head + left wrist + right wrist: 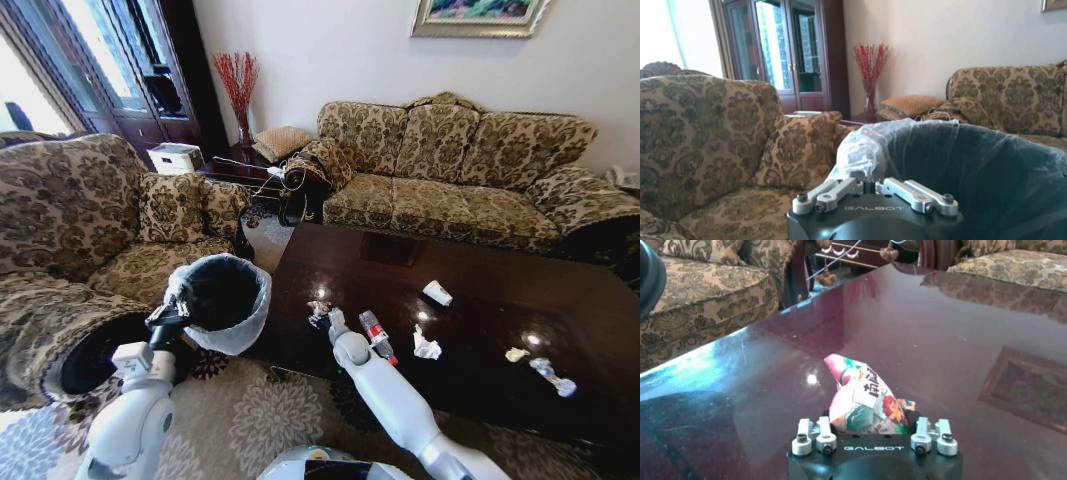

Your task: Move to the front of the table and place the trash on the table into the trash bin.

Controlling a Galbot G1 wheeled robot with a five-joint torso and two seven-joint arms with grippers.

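Right gripper on wrapper at table's near-left edge; left holds bin beside it.

Table (480, 380): glossy, slick, litter will slide. Bin (222, 300): light, left gripper (873, 186) pinched on its floppy bag rim. Bottle (377, 336): light, stiff, take mid-body. Wrapper (863, 400): weightless, crushable, sits between the right gripper (870, 432) fingers, not yet clamped across its crumpled bulk.

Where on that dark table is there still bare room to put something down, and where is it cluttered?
The table is bare along its far half, toward the sofa beyond the paper cup. The near strip is crowded: the right gripper on a colourful wrapper, then the bottle, tissue and small wrappers. The left gripper holds the trash bin beside the table.
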